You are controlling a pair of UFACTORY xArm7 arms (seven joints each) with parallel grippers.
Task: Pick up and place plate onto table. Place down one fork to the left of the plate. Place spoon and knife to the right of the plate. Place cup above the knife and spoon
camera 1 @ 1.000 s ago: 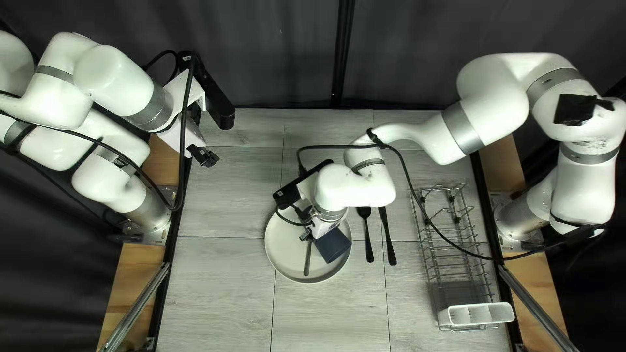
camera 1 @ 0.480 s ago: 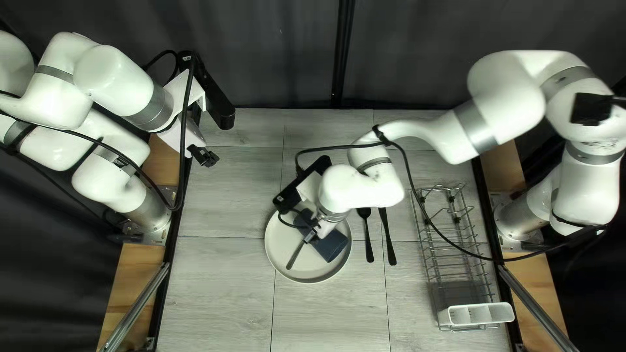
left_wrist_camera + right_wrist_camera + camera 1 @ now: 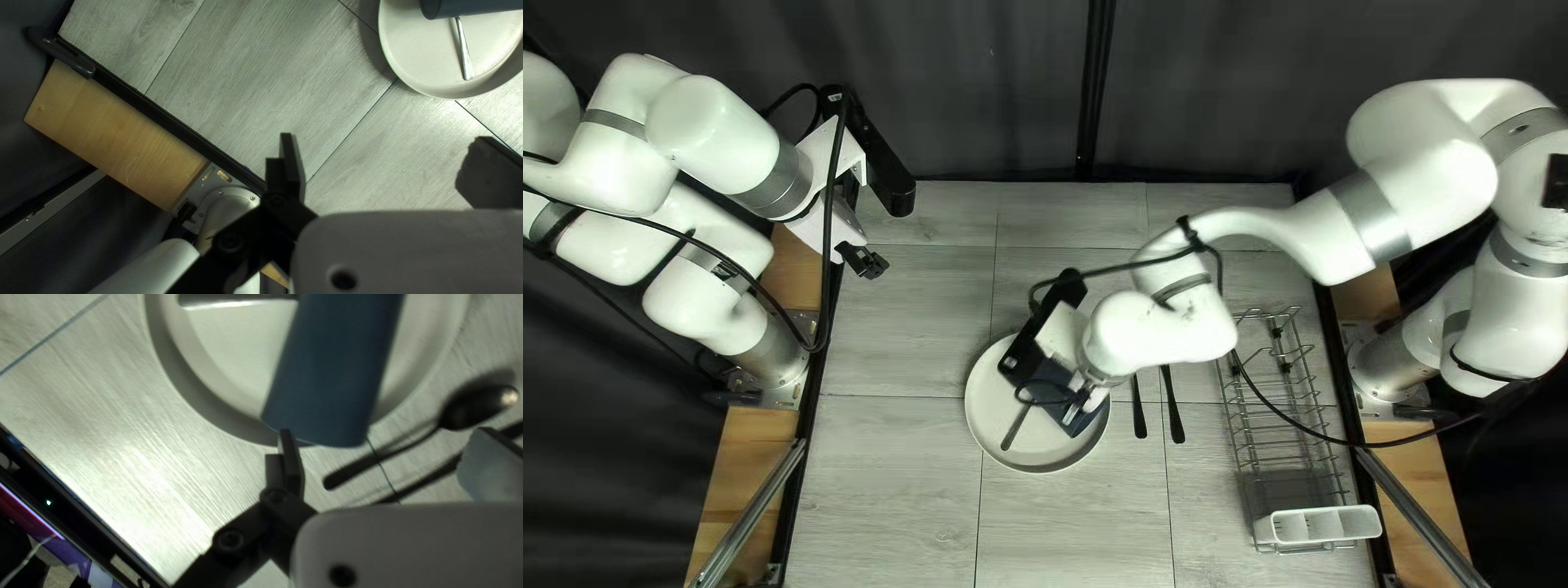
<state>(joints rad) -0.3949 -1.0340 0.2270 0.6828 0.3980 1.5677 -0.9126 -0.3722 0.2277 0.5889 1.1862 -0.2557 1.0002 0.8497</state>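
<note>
My left gripper (image 3: 867,262) hangs at the table's far left corner in the top left view. In the left wrist view my left gripper (image 3: 384,163) is open and empty. Over the plate (image 3: 991,436) is my right gripper (image 3: 1083,401). In the right wrist view my right gripper (image 3: 384,457) stands open, one finger near the end of the blue cup (image 3: 338,375). The cup lies on its side on the plate, beside a utensil handle (image 3: 1015,428); that utensil's head is hidden. A black spoon (image 3: 474,407) and another dark utensil (image 3: 430,481) lie right of the plate.
A wire rack (image 3: 1236,425) with a white divided holder (image 3: 1316,525) stands at the right of the top left view. Black cables hang from both arms, one crossing over the rack.
My right gripper has moved right, from the utensil handle to the cup. Between the first two frames that handle swung from upright to slanting. My left arm has stayed still.
</note>
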